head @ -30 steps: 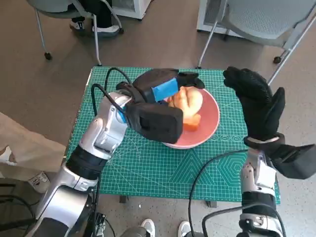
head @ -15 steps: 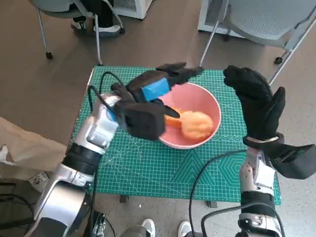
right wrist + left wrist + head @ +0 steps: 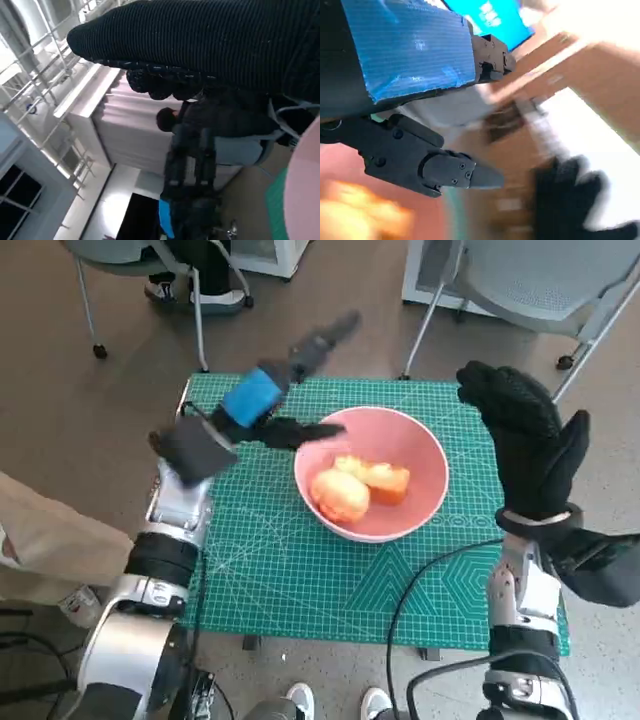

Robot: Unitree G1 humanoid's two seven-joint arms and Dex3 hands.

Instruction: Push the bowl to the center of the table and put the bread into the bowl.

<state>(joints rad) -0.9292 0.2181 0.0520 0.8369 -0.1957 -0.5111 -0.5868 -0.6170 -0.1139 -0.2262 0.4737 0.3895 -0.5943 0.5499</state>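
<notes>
The bread (image 3: 358, 487) lies inside the pink bowl (image 3: 425, 455), and the bowl sits near the middle of the green mat (image 3: 290, 580) that covers the counter, so by the look of it both parts of the task are done and the step in hand is getting the arms clear. To do that well, the left hand (image 3: 262, 398) should lift up and away from the bowl without brushing its rim, since a knock could slide the bowl off the centre or tip the bread out. The right hand (image 3: 528, 445) should likewise hold off beside the bowl.

The left hand is raised above the mat just beside the bowl's far-left rim, its fingers (image 3: 447, 170) spread apart and gripping nothing; it looks clear of the bowl. The right hand stands upright on the other side of the bowl, fingers splayed, empty and touching nothing.
</notes>
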